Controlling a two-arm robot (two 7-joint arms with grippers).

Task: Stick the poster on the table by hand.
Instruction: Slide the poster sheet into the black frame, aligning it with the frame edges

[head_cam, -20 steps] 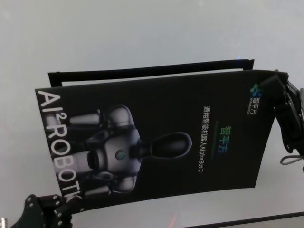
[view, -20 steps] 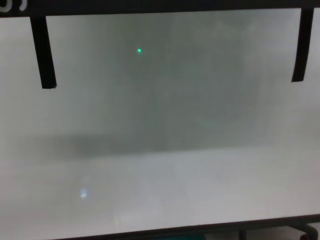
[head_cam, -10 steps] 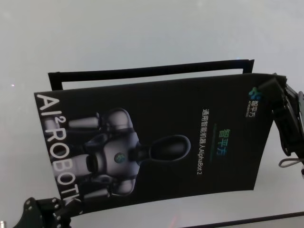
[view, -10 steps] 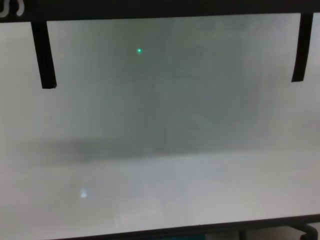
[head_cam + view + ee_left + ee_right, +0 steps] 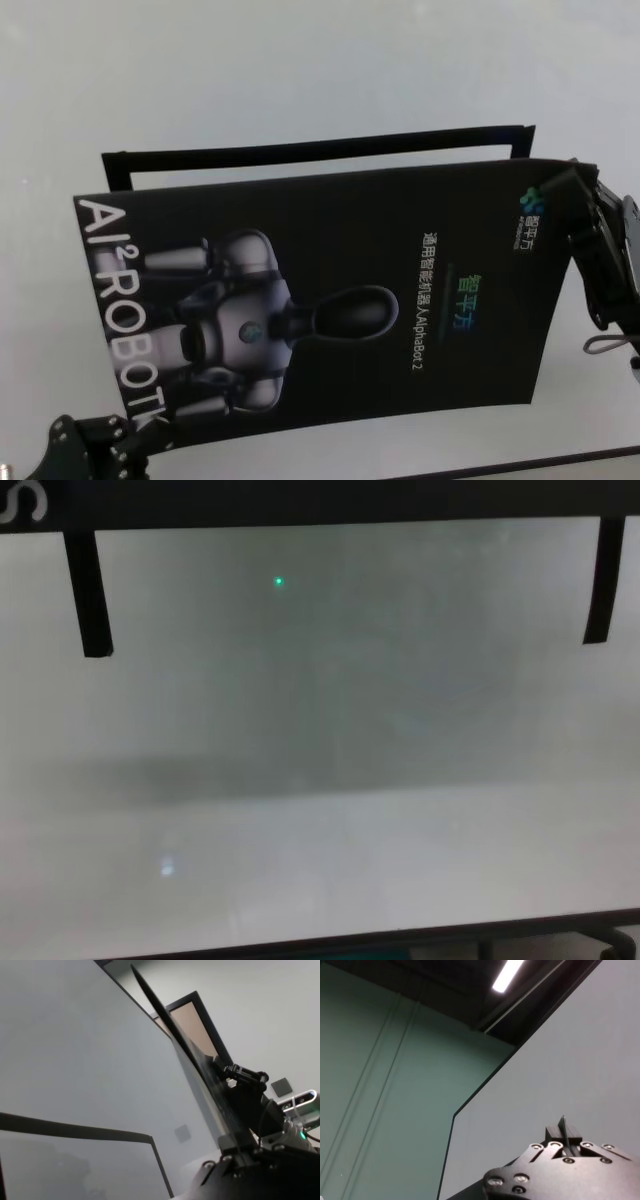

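The poster (image 5: pixel 330 320) hangs in the air above the table (image 5: pixel 300 70), tilted and held by two corners — the left gripper (image 5: pixel 130 445) pinches its near-left corner beside the "AI² ROBOTK" lettering, and the right gripper (image 5: pixel 575 185) is clamped on its far-right corner by the small logo. On the tabletop under it lies a frame of narrow black tape strips (image 5: pixel 320 145) (two of them show as short dark bars in the chest view), and the sheet's lower edge sits clear of the surface.
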